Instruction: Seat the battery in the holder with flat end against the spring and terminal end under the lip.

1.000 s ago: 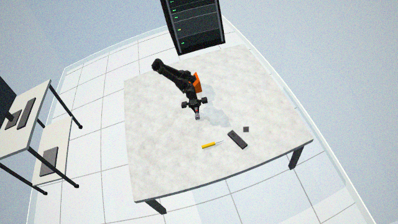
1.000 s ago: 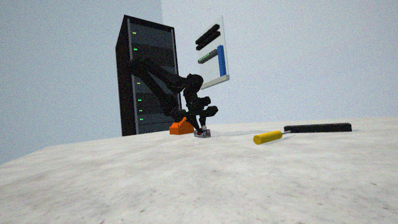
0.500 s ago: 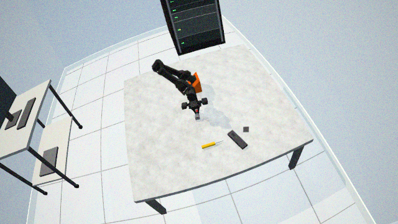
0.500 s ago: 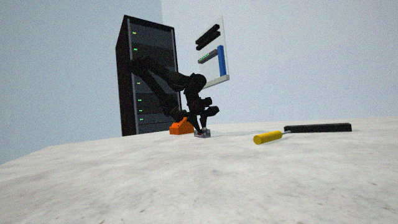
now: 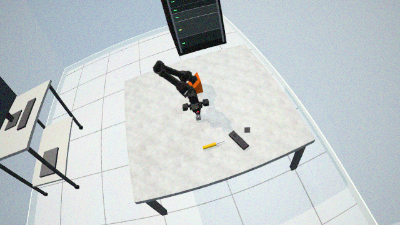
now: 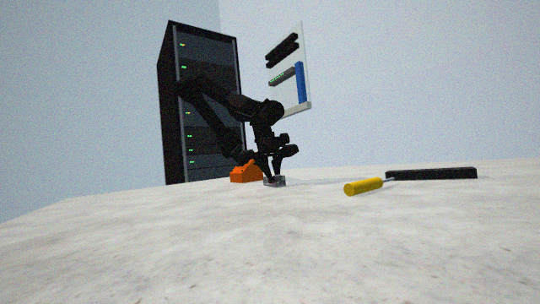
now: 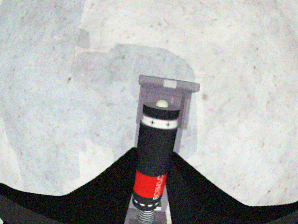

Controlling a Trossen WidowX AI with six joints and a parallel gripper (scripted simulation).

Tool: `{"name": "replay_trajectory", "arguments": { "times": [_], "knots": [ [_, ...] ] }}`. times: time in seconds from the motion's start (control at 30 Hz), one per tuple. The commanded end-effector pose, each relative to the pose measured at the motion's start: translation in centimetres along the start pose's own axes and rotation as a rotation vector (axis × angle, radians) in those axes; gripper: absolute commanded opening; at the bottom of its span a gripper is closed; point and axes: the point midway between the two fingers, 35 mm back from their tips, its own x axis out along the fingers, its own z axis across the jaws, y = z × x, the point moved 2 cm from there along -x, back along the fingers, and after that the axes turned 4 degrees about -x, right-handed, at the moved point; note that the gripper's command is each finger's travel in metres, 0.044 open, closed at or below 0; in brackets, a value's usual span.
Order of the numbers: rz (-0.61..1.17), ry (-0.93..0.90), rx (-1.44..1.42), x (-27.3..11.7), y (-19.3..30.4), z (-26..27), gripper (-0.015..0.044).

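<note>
The near end of the wrist view showed a coiled metal spring [image 7: 145, 216] at one end of the battery holder [image 5: 198, 118] [image 6: 280, 181] [image 7: 185, 112], a narrow, translucent grey-violet trough with straight side walls and a crosswise lip [image 7: 150, 82] at its far end. The battery [image 7: 156, 150] lay lengthwise within the holder's outline, its flat end by the spring and its pale, rounded terminal toward the lip, a gap showing between terminal and lip. It was a smooth black cylinder with a red band and a white ring marked with plus signs. Whether it lay fully down could not be told. The gripper [image 5: 198, 116] [image 6: 275, 181] [image 7: 152, 155] was clamped on the battery, its matte black, tapering fingers on either side.

The holder stood on the mottled, pale stone-like tabletop [image 5: 162, 150] [image 6: 253, 245] [image 7: 240, 75]. Well apart from it lay a screwdriver [image 5: 209, 145] [image 6: 363, 187] with a yellow cylindrical handle and thin shaft, near a long, dark rectangular block [image 5: 239, 140] [image 6: 431, 173]. A small, flat grey square [image 5: 247, 129] lay near the block. Behind the arm stood a tall black server rack [image 5: 224, 31] [image 6: 170, 105].
</note>
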Motion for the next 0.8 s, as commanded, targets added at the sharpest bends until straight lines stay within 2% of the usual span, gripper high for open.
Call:
{"name": "replay_trajectory", "arguments": {
  "times": [0.0,0.77],
  "knots": [
    [0.033,-0.011,-0.006,0.18,0.32,0.2,0.0058],
    [0.162,-0.017,0.005,0.33,-0.06,-0.26,0.0058]
  ]
}}
